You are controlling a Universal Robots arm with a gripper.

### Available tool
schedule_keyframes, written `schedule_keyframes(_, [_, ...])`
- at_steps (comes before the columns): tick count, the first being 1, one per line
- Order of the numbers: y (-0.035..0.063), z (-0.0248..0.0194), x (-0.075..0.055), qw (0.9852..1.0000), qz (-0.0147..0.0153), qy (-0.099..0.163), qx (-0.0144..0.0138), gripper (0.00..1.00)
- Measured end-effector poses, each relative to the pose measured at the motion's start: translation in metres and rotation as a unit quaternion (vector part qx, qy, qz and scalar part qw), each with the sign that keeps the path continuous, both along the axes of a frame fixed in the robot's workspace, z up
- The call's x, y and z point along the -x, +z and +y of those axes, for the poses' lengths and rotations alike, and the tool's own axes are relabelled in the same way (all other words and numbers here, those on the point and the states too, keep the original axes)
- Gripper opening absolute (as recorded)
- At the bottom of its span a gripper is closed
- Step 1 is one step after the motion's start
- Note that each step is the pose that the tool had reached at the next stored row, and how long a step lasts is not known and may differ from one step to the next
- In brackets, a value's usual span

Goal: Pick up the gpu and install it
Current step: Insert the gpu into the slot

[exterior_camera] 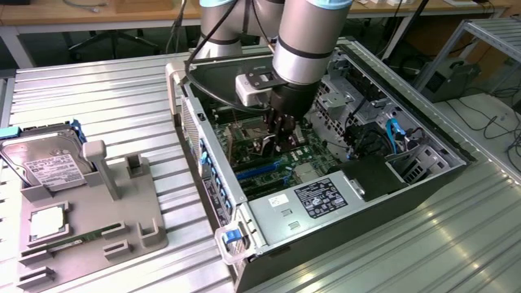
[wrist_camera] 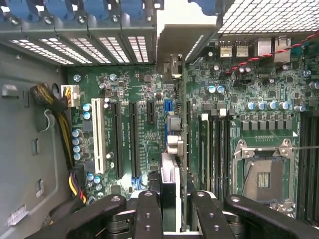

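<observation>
A workshop seen from above. A ribbed silver metal table (exterior_camera: pixel 97 104) with long parallel grooves fills most of the exterior view and reflects soft overhead light. Behind it, along the far edge, stands a light wooden workbench (exterior_camera: pixel 122 15) on white legs, with dark floor in shadow underneath. At the exterior view's right, an aluminium frame (exterior_camera: pixel 480 43) rises beside a pale floor (exterior_camera: pixel 488 113) where black cables (exterior_camera: pixel 501 125) trail loosely.

The gripper (exterior_camera: pixel 279 135) holds the gpu (wrist_camera: pixel 175 144) edge-on inside the open computer case (exterior_camera: pixel 423 143). At 9 o'clock of the card, bare slots (wrist_camera: pixel 112 139) leave room. At 3 o'clock, memory slots (wrist_camera: pixel 215 144) crowd close. At 12 o'clock, the rear wall (wrist_camera: pixel 99 25) blocks.
</observation>
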State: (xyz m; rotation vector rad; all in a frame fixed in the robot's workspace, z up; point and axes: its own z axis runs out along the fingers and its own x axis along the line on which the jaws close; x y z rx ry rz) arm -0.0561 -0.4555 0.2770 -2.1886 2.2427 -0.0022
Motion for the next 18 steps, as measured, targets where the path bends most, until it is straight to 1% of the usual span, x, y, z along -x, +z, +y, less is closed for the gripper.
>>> schedule_keyframes(3, [-0.0036, -0.0002, 0.002, 1.0000, 0.0000, 0.000, 0.0000, 0.28])
schedule_keyframes(7, [-0.0142, -0.0002, 0.006, 1.0000, 0.0000, 0.000, 0.0000, 0.28])
schedule_keyframes(11, [-0.0201, -0.0002, 0.009, 1.0000, 0.0000, 0.000, 0.0000, 0.28])
schedule_keyframes(14, [-0.0230, -0.0002, 0.011, 1.0000, 0.0001, 0.000, 0.0000, 0.28])
schedule_keyframes(18, [-0.0236, -0.0003, 0.013, 1.0000, 0.0002, 0.000, 0.0000, 0.28])
